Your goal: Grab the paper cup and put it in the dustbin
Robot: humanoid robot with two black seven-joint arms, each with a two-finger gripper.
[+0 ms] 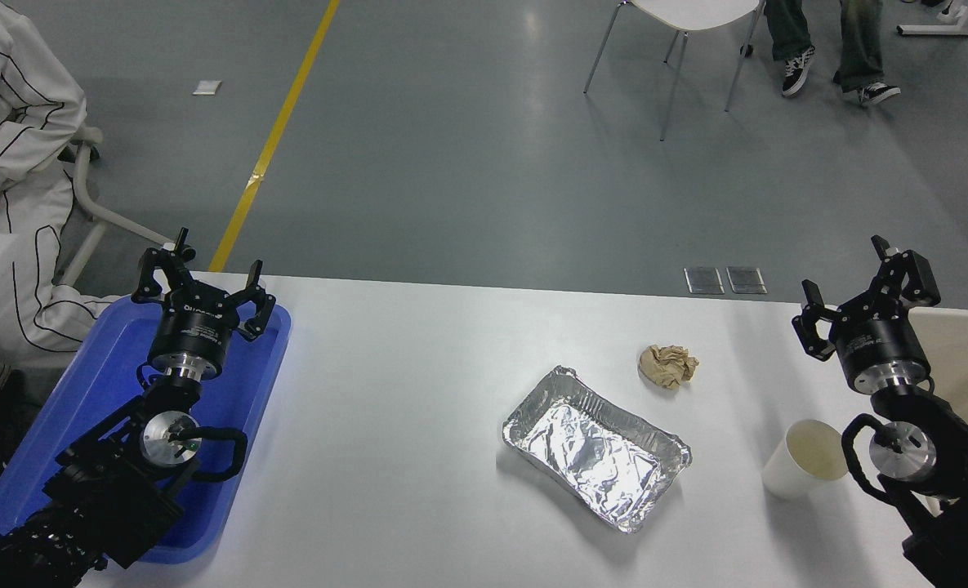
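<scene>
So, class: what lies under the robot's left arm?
A blue tray lies on the white table under the left gripper. The bare parts of the tray hold nothing; the part the arm covers cannot be seen.

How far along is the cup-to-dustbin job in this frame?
Nothing is done yet. The paper cup stands upright on the table, ungrasped. The right gripper is raised beyond it, jaws open and empty, beside the dustbin. Grasping, carrying and dropping remain. The left gripper is parked over the blue tray.

A lab or test hall: grey floor (467,163) with yellow tape line (275,139), white table (410,392)
</scene>
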